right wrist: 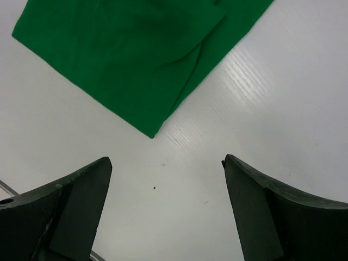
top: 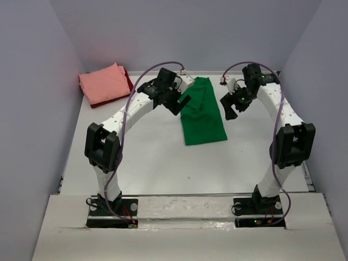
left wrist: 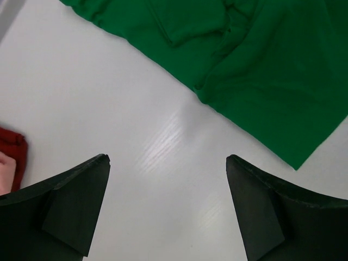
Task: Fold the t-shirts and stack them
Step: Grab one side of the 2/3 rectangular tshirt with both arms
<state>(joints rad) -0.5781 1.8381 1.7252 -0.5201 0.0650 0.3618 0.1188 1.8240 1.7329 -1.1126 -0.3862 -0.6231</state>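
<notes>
the green t-shirt (top: 202, 111) lies folded in a long strip mid-table, between the two arms. the salmon pink t-shirt (top: 102, 84) sits folded on the dark red t-shirt (top: 130, 82) in the far left corner of the white table (top: 152, 163). the left gripper (top: 179, 103) hovers beside the green cloth's left edge, jaws wide and empty; the right gripper (top: 232, 106) hovers beside its right edge, likewise wide and empty.

Bright, even light cast soft shadows. A pale glare streak lay on the surface (left wrist: 81, 81) just ahead of the left pincer (left wrist: 167, 159).
</notes>
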